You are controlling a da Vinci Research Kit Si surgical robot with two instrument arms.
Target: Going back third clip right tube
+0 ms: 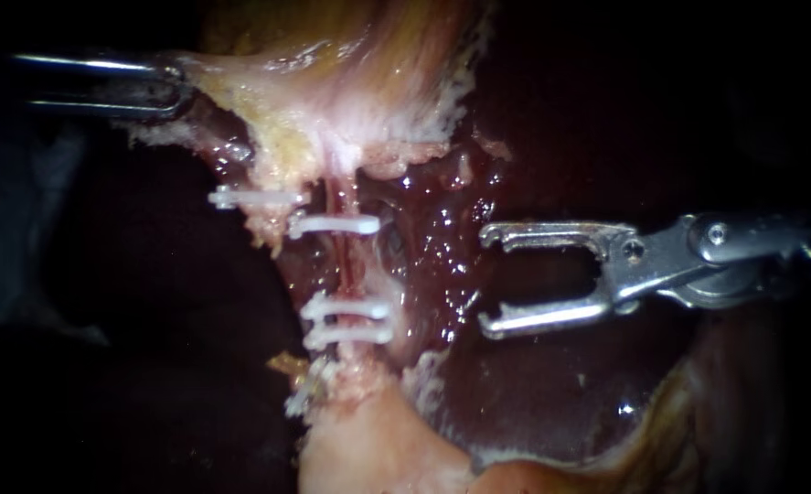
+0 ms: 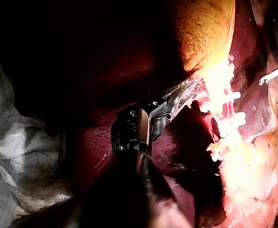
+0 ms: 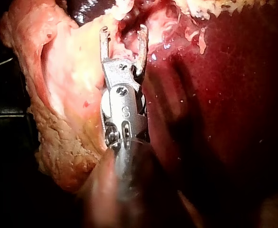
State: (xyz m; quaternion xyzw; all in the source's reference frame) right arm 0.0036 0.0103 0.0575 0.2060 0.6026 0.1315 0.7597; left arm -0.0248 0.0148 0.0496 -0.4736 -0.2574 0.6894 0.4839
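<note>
Pink right tube (image 1: 346, 265) runs vertically; three white clips (image 1: 334, 224) clamped across it: one at 12 o'clock, two close together at 6 o'clock.

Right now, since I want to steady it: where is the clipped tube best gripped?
On the bare stretch of tube between the upper clip and the two lower clips, probably from the right: it runs upright there, facing the open right instrument.

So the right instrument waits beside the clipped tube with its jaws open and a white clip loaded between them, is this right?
Not entirely. The right instrument does wait beside the clipped tube with its jaws open, but they are empty: no clip lies between them. The endoscope view shows this. The white clips in view all sit across the tube.
</note>
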